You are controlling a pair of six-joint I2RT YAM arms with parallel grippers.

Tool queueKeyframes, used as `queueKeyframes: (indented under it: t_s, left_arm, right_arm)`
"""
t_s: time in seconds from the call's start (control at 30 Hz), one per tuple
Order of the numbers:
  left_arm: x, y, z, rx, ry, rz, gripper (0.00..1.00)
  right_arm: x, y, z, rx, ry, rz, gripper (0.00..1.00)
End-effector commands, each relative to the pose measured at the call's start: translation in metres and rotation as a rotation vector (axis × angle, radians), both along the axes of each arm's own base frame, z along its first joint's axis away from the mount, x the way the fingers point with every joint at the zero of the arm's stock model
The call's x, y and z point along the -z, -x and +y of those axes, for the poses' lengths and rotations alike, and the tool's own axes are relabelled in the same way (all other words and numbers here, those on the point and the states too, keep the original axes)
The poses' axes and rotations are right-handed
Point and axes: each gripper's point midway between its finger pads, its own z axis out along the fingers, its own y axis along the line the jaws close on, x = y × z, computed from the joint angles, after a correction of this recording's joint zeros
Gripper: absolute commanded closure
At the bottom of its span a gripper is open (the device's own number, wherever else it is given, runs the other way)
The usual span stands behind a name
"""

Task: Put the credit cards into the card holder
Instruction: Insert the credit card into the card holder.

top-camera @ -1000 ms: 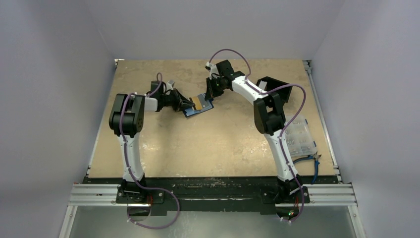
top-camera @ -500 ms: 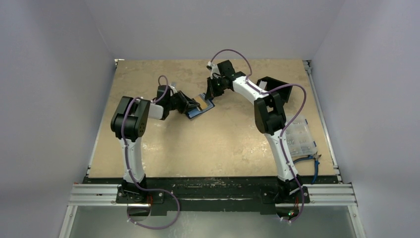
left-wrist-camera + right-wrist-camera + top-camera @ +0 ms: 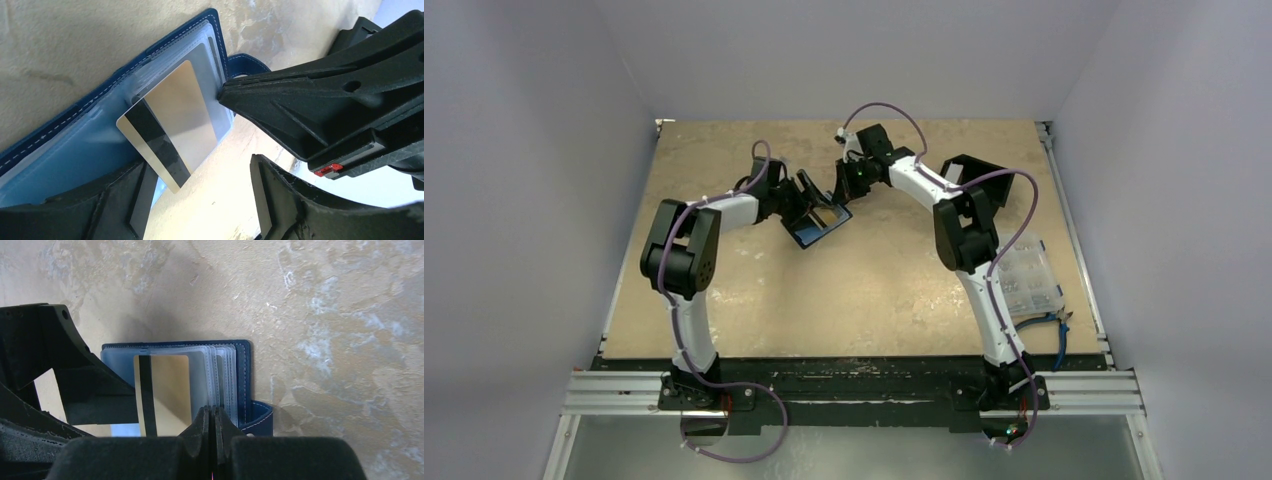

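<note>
The navy-blue card holder (image 3: 822, 226) lies open on the table, its clear sleeves (image 3: 220, 375) fanned out. A gold credit card (image 3: 175, 125) with a black stripe sits partly inside a sleeve, its striped end sticking out. My left gripper (image 3: 200, 170) is open, one finger on each side of that end, and nothing is gripped. My right gripper (image 3: 212, 412) is shut, its tips pressing down on the sleeves beside the card, near the holder's strap (image 3: 260, 415). From the top view the left gripper (image 3: 809, 203) and right gripper (image 3: 846, 186) meet over the holder.
A black open-sided box (image 3: 974, 170) stands at the back right behind the right arm. A clear plastic compartment box (image 3: 1029, 280) rests at the table's right edge, with blue-handled pliers (image 3: 1059, 325) just in front of it.
My left gripper went from shut to open, letting go of the gold card, and turned a little. The card stays in the sleeve. The right gripper barely moved.
</note>
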Motion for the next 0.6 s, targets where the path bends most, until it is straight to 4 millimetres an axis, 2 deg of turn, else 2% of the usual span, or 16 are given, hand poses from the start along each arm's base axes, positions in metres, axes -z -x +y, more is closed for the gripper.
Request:
queueKeyframes:
  t_s: [0.0, 0.03, 0.07, 0.17, 0.2, 0.23, 0.37, 0.43, 0.57]
  left_arm:
    - [0.008, 0.013, 0.017, -0.036, -0.103, 0.084, 0.28]
    - [0.009, 0.012, 0.017, -0.040, -0.103, 0.090, 0.28]
    - [0.008, 0.011, 0.015, -0.039, -0.096, 0.088, 0.33]
    - [0.005, 0.002, 0.005, -0.040, -0.080, 0.057, 0.61]
    - [0.005, -0.001, 0.003, -0.044, -0.087, 0.048, 0.69]
    - [0.006, -0.004, -0.001, -0.044, -0.093, 0.047, 0.72]
    - [0.006, -0.016, -0.019, -0.041, -0.122, 0.036, 0.69]
    - [0.003, -0.021, -0.019, -0.061, -0.162, 0.007, 0.61]
    - [-0.008, -0.018, -0.011, -0.080, -0.153, -0.035, 0.44]
  right_arm:
    - [0.019, 0.014, -0.004, -0.010, 0.044, 0.059, 1.00]
    - [0.020, 0.015, -0.004, -0.009, 0.046, 0.061, 1.00]
    - [0.021, 0.015, -0.004, -0.008, 0.048, 0.061, 1.00]
    - [0.024, 0.014, -0.006, -0.001, 0.059, 0.064, 1.00]
    - [0.024, 0.014, -0.006, -0.001, 0.058, 0.066, 1.00]
    - [0.024, 0.014, -0.006, -0.002, 0.055, 0.067, 1.00]
    - [0.024, 0.017, -0.002, -0.009, 0.046, 0.075, 1.00]
    - [0.025, 0.018, -0.001, -0.013, 0.044, 0.077, 1.00]
    - [0.019, 0.021, 0.003, -0.031, 0.016, 0.083, 1.00]
